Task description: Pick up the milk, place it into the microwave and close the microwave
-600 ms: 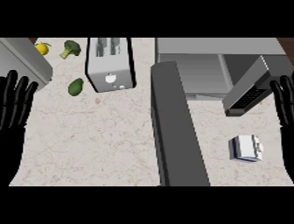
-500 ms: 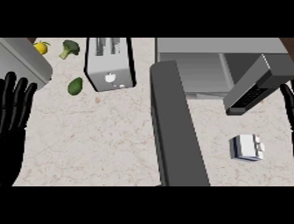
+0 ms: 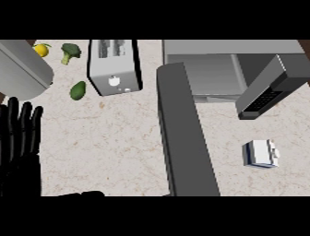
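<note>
1. The right hand isn't in the shot at all. The left hand point(image 3: 13, 147) is at 8 o'clock, cut off at the bottom edge, fingers straight up and holding nothing.
2. The smooth grey metal thing point(image 3: 14, 69) at 10 o'clock is cropped, so I can't tell what it is.
3. The milk point(image 3: 261, 153), a small boxy white carton, lies on the speckled stone desk point(image 3: 103, 138) at 4 o'clock, outside the microwave point(image 3: 226, 48). The microwave's long grey door point(image 3: 185, 138) hangs open.
</note>
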Robot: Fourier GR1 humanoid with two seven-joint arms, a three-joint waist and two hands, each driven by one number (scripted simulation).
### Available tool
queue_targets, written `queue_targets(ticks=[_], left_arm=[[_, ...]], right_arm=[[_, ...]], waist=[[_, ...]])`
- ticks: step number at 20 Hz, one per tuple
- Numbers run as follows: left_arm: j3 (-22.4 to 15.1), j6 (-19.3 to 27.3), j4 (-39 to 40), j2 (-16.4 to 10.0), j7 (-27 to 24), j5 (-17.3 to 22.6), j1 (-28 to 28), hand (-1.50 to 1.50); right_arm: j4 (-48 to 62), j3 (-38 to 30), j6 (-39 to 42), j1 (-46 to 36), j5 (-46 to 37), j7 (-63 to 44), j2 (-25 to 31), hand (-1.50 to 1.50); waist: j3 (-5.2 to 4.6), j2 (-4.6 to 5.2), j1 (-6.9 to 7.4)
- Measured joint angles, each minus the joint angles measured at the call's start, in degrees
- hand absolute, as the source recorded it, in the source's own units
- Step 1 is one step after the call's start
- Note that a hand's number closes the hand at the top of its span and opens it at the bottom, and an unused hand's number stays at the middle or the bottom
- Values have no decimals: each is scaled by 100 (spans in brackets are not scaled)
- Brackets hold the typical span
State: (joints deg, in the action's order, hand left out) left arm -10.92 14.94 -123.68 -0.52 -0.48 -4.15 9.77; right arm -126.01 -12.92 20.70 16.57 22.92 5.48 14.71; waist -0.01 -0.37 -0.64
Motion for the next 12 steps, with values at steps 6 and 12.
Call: queue_targets(ticks=[6, 12], left_arm=[[-634, 196, -457, 11, -551, -1, 1190, -150], [-1209, 117, -884, -150, -1270, 51, 2460, -150]], right_arm=[[-295, -505, 724, 957, 390, 316, -67, -150], [-306, -707, 1129, 1378, -34, 708, -422, -150]], waist=[[1, 7, 29], [0, 5, 73]])
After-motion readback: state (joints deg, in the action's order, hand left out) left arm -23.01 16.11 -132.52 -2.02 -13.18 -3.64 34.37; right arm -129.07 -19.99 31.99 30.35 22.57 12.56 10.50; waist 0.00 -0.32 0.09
